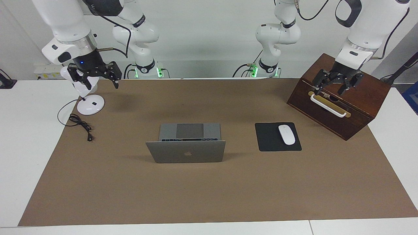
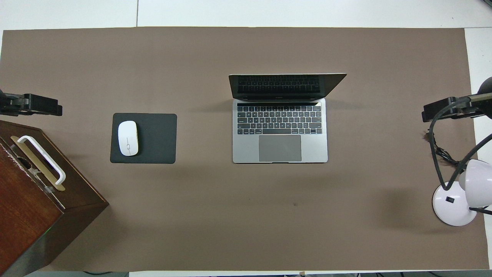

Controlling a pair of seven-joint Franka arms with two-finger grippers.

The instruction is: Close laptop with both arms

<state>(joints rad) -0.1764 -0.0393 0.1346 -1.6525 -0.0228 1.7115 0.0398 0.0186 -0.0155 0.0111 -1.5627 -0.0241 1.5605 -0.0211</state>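
The silver-grey laptop (image 1: pixel 186 151) stands open in the middle of the brown mat, its lid upright with the apple logo facing the camera. In the overhead view its keyboard deck (image 2: pixel 280 130) and dark screen show. My right gripper (image 1: pixel 97 80) hangs open and empty in the air over the mat's corner beside the lamp, well away from the laptop; its tip shows in the overhead view (image 2: pixel 442 109). My left gripper (image 1: pixel 333 85) hangs open and empty over the wooden box, also well away from the laptop; it shows in the overhead view too (image 2: pixel 36 104).
A black mouse pad (image 1: pixel 271 143) with a white mouse (image 1: pixel 286 134) lies beside the laptop toward the left arm's end. A dark wooden box (image 1: pixel 352 101) with a white handle stands at that end. A white desk lamp (image 1: pixel 90 105) and its cable lie at the right arm's end.
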